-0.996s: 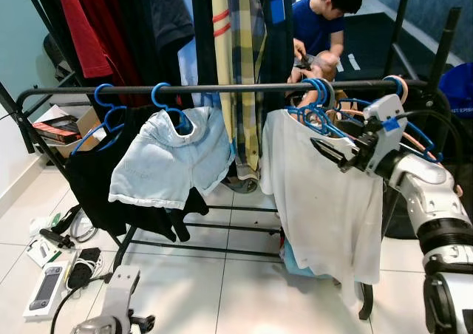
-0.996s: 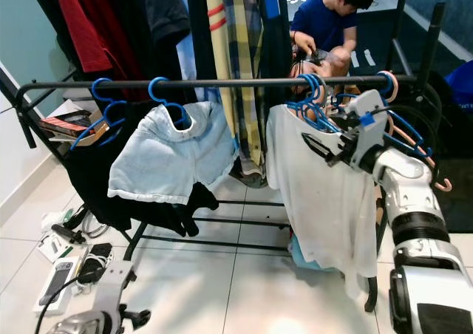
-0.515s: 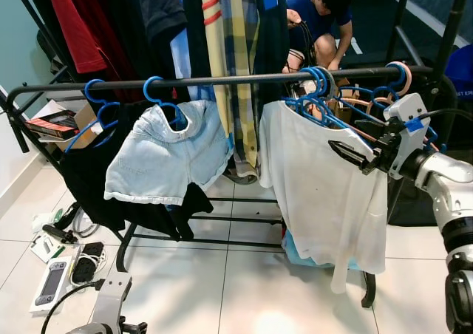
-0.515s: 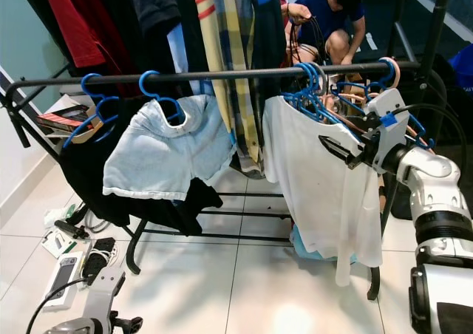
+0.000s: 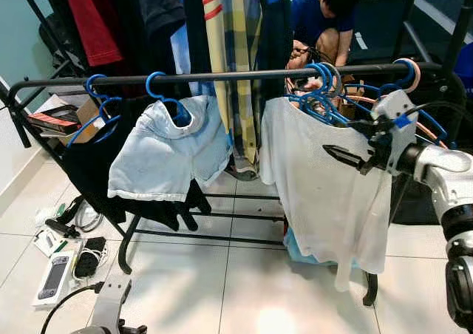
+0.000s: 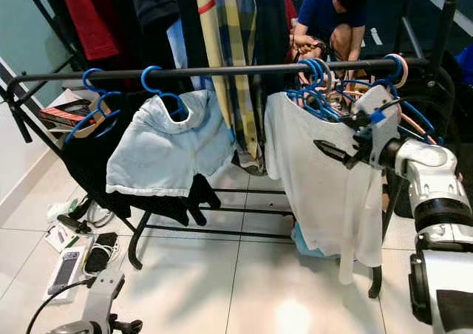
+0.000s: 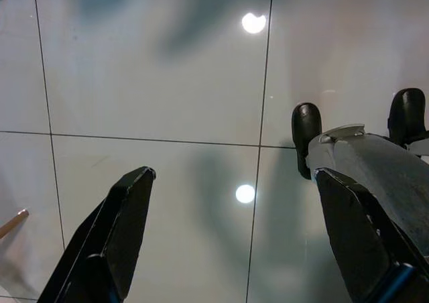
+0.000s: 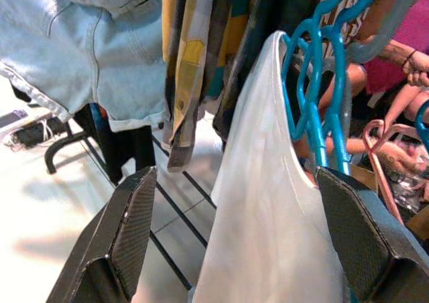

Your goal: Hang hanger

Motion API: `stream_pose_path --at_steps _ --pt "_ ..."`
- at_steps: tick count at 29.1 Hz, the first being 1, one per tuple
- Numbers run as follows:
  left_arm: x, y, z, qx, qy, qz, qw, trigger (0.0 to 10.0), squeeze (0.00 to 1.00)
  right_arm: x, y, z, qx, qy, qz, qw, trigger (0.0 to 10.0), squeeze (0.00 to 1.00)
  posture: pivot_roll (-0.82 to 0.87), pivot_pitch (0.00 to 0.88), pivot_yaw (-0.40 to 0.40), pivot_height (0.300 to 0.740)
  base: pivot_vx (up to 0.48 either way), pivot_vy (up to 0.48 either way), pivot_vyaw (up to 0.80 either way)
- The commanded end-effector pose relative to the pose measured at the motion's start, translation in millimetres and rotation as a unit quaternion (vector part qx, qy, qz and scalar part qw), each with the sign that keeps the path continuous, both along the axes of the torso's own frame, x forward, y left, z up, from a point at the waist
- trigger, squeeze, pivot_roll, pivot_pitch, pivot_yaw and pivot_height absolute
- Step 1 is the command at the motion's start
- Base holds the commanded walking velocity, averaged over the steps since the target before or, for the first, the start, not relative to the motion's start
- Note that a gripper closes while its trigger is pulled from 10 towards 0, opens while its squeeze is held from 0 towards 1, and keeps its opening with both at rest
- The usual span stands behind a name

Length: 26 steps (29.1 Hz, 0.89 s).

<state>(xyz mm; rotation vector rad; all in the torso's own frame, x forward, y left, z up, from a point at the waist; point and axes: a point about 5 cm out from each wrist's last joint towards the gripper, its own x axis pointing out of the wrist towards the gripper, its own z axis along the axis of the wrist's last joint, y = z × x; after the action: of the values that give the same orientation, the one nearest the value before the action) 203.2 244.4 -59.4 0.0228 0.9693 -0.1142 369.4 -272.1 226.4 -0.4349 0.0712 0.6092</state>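
A white shirt point(image 5: 325, 193) hangs on a blue hanger point(image 5: 319, 103) hooked over the black rail point(image 5: 222, 75) of a clothes rack, among several other blue hangers. My right gripper point(image 5: 336, 148) is open at chest height, just in front of the shirt's right shoulder, with nothing gripped between its fingers. In the right wrist view the shirt point(image 8: 268, 202) and blue hanger point(image 8: 315, 108) lie straight ahead between the open fingers point(image 8: 131, 222). My left gripper point(image 7: 234, 175) hangs low over the tiled floor, open and holding nothing.
Light-blue shorts point(image 5: 166, 157) and a black garment point(image 5: 92, 164) hang left on the rail. Pink hangers point(image 5: 410, 72) sit at its right end. More clothes hang behind, and a person point(image 5: 321, 16) crouches beyond. Cables and a remote point(image 5: 55, 275) lie on the floor left.
The head view has shifted a little. My right gripper stays open by the white shirt, drawn back slightly from the hangers. The person behind has moved.
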Motion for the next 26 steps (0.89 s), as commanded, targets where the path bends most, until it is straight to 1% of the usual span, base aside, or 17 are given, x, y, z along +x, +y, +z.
stream_pose_path --at_steps 1,9,12,13,14,16,18,21,25,26 --pt "-6.9 13.5 0.6 0.014 0.006 0.007 1.000 10.0 0.00 2.8 8.3 -4.8 -0.008 0.011 0.013 1.000 10.0 0.00 0.02 0.141 0.181 0.740 0.000 0.000 0.00" --pt "-8.4 13.7 -0.1 0.014 0.007 0.007 1.000 10.0 0.00 5.5 10.9 -2.2 -0.015 0.012 0.013 1.000 10.0 0.00 0.02 0.143 0.178 0.740 0.000 0.000 0.00" --pt "-9.0 14.0 -0.3 0.014 0.008 0.006 1.000 10.0 0.00 6.1 12.4 2.2 0.000 0.005 0.022 1.000 10.0 0.00 0.02 0.145 0.180 0.740 0.000 0.000 0.00" --pt "-9.2 14.2 -0.3 0.014 0.008 0.006 1.000 10.0 0.00 6.4 13.8 6.3 0.014 -0.003 0.030 0.999 10.0 0.00 0.02 0.146 0.180 0.740 0.000 0.000 0.00" --pt "-9.2 14.2 -0.3 0.014 0.008 0.006 1.000 10.0 0.00 6.4 13.8 6.3 0.014 -0.003 0.030 0.999 10.0 0.00 0.02 0.146 0.180 0.740 0.000 0.000 0.00" --pt "-9.7 14.4 -0.5 0.014 0.008 0.006 1.000 10.0 0.00 7.4 16.7 16.6 0.051 -0.019 0.046 0.997 10.0 0.00 0.02 0.147 0.180 0.740 0.000 0.000 0.00" --pt "-10.0 14.5 -0.5 0.014 0.009 0.005 1.000 10.0 0.00 7.8 17.4 20.2 0.057 -0.025 0.049 0.997 10.0 0.00 0.02 0.147 0.180 0.740 0.000 0.000 0.00" --pt "-10.8 14.9 -0.8 0.013 0.010 0.006 1.000 10.0 0.00 9.2 18.1 23.9 0.048 -0.031 0.046 0.997 10.0 0.00 0.02 0.145 0.183 0.740 0.000 0.000 0.00" --pt "-11.3 15.1 -1.0 0.013 0.010 0.007 1.000 10.0 0.00 10.1 18.3 23.5 0.038 -0.030 0.041 0.998 10.0 0.00 0.02 0.145 0.183 0.740 0.000 0.000 0.00" --pt "-11.6 15.2 -1.2 0.013 0.011 0.007 1.000 10.0 0.00 10.6 18.0 22.2 0.029 -0.026 0.036 0.999 10.0 0.00 0.02 0.145 0.183 0.740 0.000 0.000 0.00"
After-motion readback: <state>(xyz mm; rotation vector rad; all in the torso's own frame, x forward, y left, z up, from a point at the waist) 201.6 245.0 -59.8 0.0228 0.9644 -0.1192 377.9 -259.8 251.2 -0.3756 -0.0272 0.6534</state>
